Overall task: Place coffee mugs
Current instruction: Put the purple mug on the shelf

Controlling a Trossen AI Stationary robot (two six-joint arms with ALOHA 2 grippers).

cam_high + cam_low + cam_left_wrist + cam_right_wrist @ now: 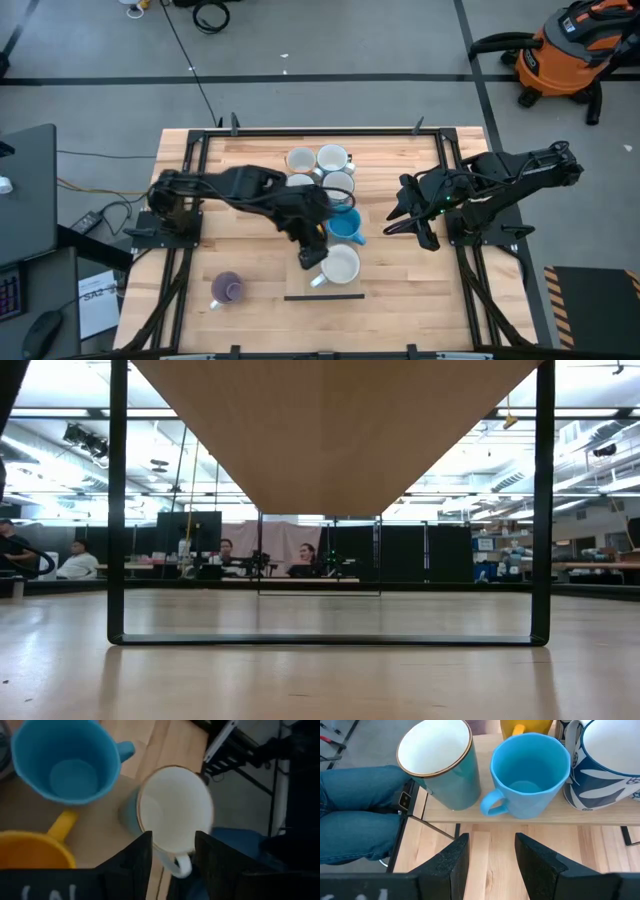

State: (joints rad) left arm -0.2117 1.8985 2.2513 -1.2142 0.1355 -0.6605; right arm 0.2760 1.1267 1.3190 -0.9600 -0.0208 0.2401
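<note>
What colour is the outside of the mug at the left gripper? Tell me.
Teal, with a white inside; the right wrist view shows the mug best.

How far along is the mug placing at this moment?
Looks partly done: several mugs, including the yellow mug and blue mug, sit grouped mid-table. In hand: the left hand is at the white-lined mug. Left: the purple mug stands alone; the right hand waits aside.

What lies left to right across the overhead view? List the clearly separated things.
purple mug → yellow mug → blue mug → right gripper → orange vacuum
</note>
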